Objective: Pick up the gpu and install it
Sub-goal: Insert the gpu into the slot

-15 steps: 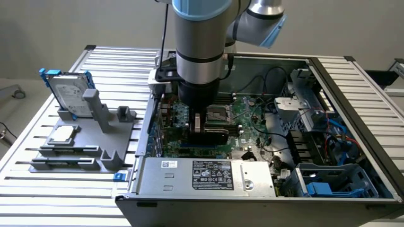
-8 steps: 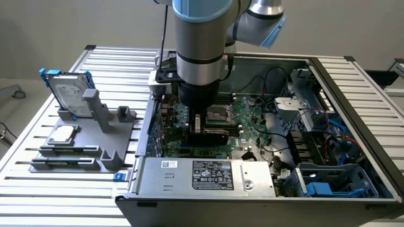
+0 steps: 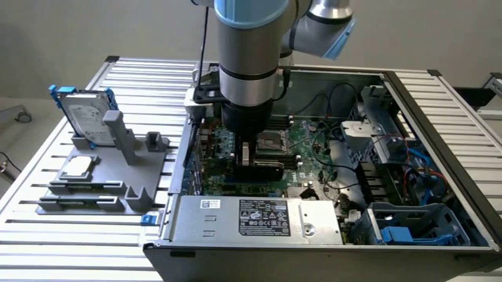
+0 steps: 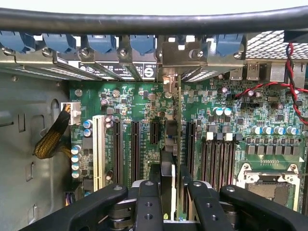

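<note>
Pickup complete: I have the claw [image 4: 169, 174] clamped on the gpu [image 4: 172, 144], edge-on above the motherboard [image 4: 134, 103] slots; seating unconfirmed.

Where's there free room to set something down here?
Bare slatted table lies in front of the grey holder, behind it, and along the exterior view's right of the computer case. Inside the case is crowded: the hand grips the gpu above the motherboard.

Around the gpu [image 3: 259, 172], case wall [image 3: 176, 176] and power supply [image 3: 220, 220] leave narrow room.
</note>
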Controlling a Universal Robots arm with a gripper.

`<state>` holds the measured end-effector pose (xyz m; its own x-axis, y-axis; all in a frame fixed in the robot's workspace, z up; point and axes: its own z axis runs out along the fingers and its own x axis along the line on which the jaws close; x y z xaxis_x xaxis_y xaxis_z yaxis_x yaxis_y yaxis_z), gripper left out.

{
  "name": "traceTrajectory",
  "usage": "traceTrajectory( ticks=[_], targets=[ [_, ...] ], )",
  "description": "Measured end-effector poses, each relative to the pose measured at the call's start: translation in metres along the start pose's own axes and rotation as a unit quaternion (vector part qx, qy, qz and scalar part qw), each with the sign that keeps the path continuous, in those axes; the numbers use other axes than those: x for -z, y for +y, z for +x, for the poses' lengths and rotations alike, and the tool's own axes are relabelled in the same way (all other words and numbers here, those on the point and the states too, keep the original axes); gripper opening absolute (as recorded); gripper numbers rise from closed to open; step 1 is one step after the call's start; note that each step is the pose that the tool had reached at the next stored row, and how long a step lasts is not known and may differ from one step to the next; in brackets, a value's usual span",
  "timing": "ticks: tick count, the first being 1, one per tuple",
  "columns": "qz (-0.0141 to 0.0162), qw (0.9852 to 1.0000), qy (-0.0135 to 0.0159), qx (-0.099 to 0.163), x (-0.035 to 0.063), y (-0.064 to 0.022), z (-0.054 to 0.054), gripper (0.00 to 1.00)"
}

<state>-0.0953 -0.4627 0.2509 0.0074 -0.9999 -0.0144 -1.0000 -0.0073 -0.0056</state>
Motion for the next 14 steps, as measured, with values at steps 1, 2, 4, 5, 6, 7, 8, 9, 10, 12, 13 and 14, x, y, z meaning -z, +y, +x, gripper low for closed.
traceTrajectory(
  ticks=[1, 2, 4, 5, 6, 7, 8, 9, 10, 12, 13, 14],
  targets=[
    [-0.0002, 1.0000, 0.0000, 0.000, 0.0000, 0.0000, 0.000, 0.26],
    [-0.0011, 1.0000, -0.0006, 0.000, -0.0002, 0.0005, 0.000, 0.26],
    [-0.0005, 1.0000, -0.0004, 0.000, -0.0001, 0.0002, 0.000, 0.33],
    [-0.0010, 1.0000, 0.0000, 0.000, 0.0008, 0.0000, 0.000, 0.33],
    [-0.0012, 1.0000, -0.0001, 0.000, 0.0015, 0.0000, 0.000, 0.40],
    [-0.0016, 1.0000, -0.0001, 0.000, 0.0029, 0.0001, 0.000, 0.46],
    [-0.0020, 1.0000, 0.0000, 0.000, 0.0047, 0.0001, 0.000, 0.46],
    [-0.0023, 1.0000, -0.0001, 0.000, 0.0066, 0.0000, 0.000, 0.52],
    [-0.0029, 1.0000, 0.0000, 0.000, 0.0091, 0.0000, 0.000, 0.52],
    [-0.0042, 1.0000, 0.0000, 0.000, 0.0145, 0.0000, 0.000, 0.58],
    [-0.0047, 1.0000, -0.0001, 0.000, 0.0175, 0.0000, 0.000, 0.58],
    [-0.0054, 1.0000, 0.0000, 0.000, 0.0208, -0.0001, 0.000, 0.58]
  ],
)
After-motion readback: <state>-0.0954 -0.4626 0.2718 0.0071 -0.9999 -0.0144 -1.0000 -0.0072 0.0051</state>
